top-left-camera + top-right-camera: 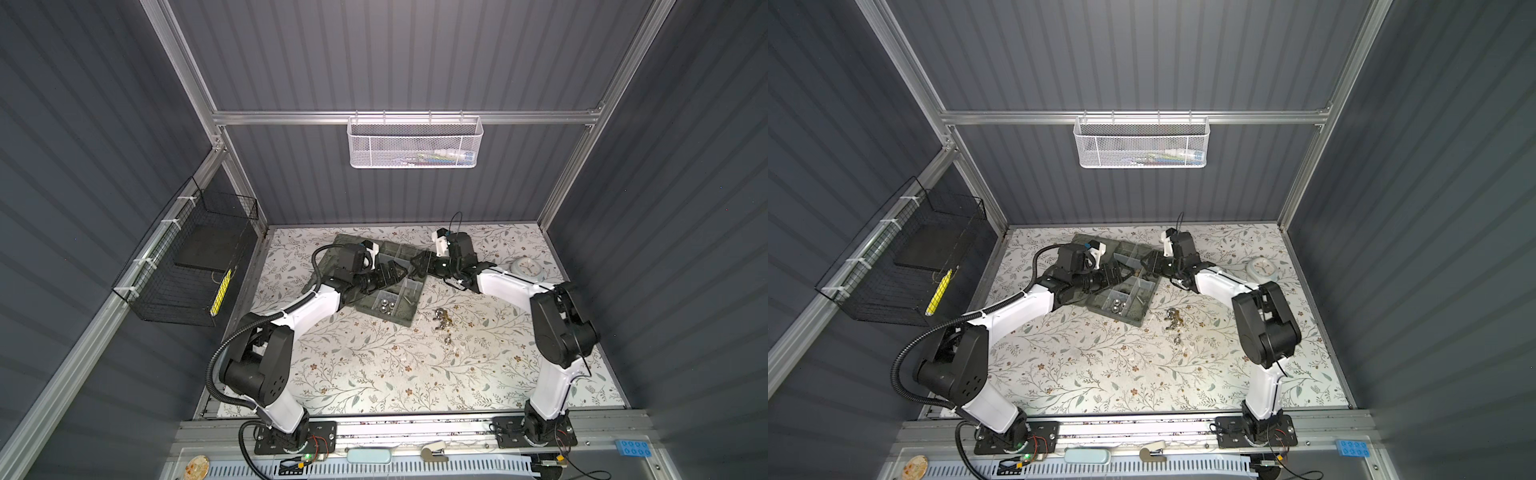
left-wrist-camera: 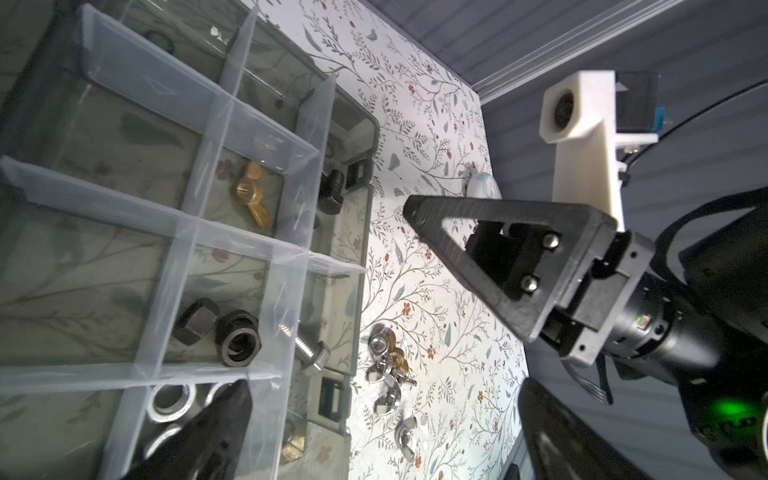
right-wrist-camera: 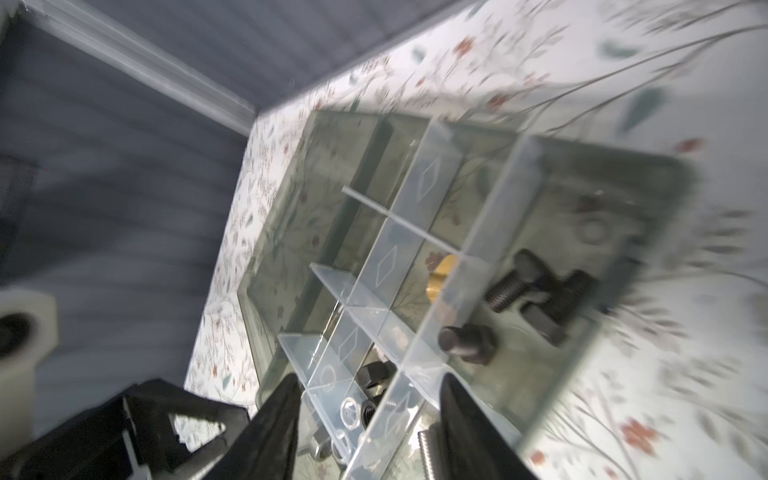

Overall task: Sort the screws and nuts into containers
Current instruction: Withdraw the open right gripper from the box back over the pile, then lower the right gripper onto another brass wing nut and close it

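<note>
The left claw (image 2: 384,384) is hanging wide open and empty over the organiser box (image 1: 386,319), while the right claw (image 3: 370,380) is hovering there, parted, gripping nothing.

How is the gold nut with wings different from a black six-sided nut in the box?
The gold winged nut is yellow; the black hexagonal nut is dark. The gold nut has two wings; the black nut has flat sides. Both lie inside the translucent grey-green plastic organiser box, in separate compartments.
</note>
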Robot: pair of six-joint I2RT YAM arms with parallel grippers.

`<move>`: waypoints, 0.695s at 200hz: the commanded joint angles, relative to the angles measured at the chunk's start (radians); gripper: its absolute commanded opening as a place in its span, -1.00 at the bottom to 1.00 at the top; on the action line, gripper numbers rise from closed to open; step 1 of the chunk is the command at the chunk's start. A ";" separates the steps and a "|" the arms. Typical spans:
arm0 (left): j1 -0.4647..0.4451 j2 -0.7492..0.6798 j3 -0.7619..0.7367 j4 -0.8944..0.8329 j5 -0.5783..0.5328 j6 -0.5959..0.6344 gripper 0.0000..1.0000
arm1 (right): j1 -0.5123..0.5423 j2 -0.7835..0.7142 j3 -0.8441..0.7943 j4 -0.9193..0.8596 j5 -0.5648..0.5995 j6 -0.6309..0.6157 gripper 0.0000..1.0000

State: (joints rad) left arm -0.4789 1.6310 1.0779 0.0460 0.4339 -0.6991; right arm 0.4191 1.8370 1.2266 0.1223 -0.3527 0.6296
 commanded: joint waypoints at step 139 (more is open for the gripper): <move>-0.188 0.069 -0.014 0.020 -0.004 0.008 0.99 | -0.049 -0.199 -0.248 -0.556 0.241 -0.109 0.43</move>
State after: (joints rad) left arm -0.6563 1.6951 1.0729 0.0647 0.4301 -0.6914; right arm 0.3534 1.6119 0.9775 -0.4000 -0.1352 0.5468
